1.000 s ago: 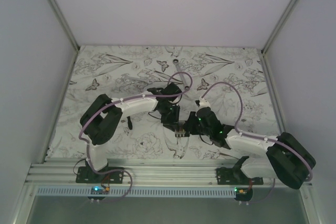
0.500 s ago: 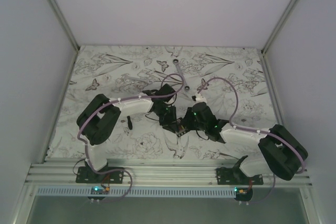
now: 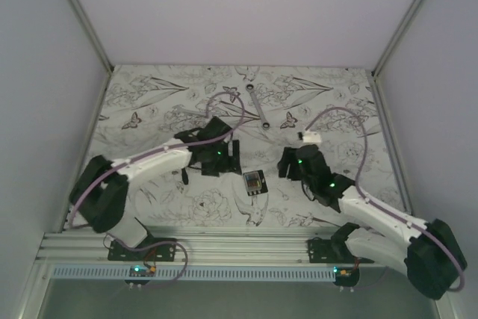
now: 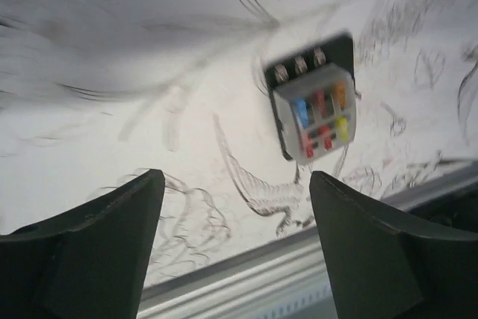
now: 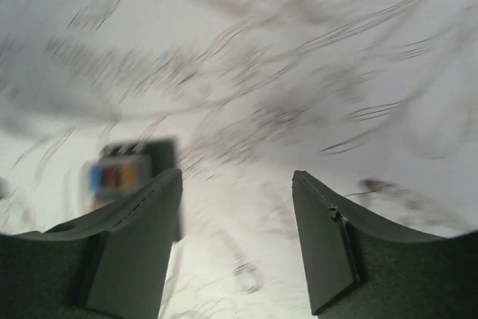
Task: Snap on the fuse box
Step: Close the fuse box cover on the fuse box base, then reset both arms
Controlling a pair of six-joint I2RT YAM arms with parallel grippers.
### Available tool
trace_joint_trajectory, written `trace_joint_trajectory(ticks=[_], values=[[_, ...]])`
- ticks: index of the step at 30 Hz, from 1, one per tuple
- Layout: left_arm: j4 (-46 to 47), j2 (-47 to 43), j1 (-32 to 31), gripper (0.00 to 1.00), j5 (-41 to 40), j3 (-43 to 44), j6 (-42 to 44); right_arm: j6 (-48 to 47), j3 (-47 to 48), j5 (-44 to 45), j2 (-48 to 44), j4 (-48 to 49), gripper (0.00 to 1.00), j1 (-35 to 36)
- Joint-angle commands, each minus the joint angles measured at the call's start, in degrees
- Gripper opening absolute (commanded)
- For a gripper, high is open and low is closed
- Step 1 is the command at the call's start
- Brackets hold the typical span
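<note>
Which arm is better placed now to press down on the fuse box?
Probably the left. Both grippers stand open beside the fuse box. Seen from the left gripper, the box lies nearly ahead. Seen from the right gripper, it lies far aside and partly hidden.

I see the table point(image 3: 351, 110) covered edge to edge in a black-and-white print of flowers and butterflies. The fuse box point(image 3: 255, 182) lies flat toward the near edge, about midway between the side edges, coloured fuses showing through its pale top. A slim silvery tool point(image 3: 257, 107) lies near the far edge, well apart from it.
</note>
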Motion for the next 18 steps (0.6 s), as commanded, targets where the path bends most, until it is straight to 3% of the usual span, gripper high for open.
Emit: trace_joint_trajectory(ticks=[1, 5, 9, 11, 18], values=[[-2.95, -9.08, 6.79, 0.85, -11.18, -2.91, 5.22, -6.96, 2.66, 12.81, -5.72, -1.62, 0.72, -7.61], [-3.11, -18.08, 13.51, 0.99, -22.92, -7.27, 8.15, -13.88, 1.23, 20.83, -7.61, 5.06, 0.99, -14.61], [-1.57, -25.4, 20.22, 1.0, -37.04, -11.56, 10.53, -19.24, -4.35, 19.4, -4.63, 21.67, 0.99, -22.97], [3.65, -27.3, 23.64, 1.0, -41.03, -15.08, 12.95, -21.4, -7.94, 18.41, -2.22, 31.21, 0.99, -25.53], [25.8, -23.68, 34.92, 1.0, -45.58, -26.07, 21.48, -23.91, -18.17, 12.45, 9.84, 62.04, 0.99, -31.53]])
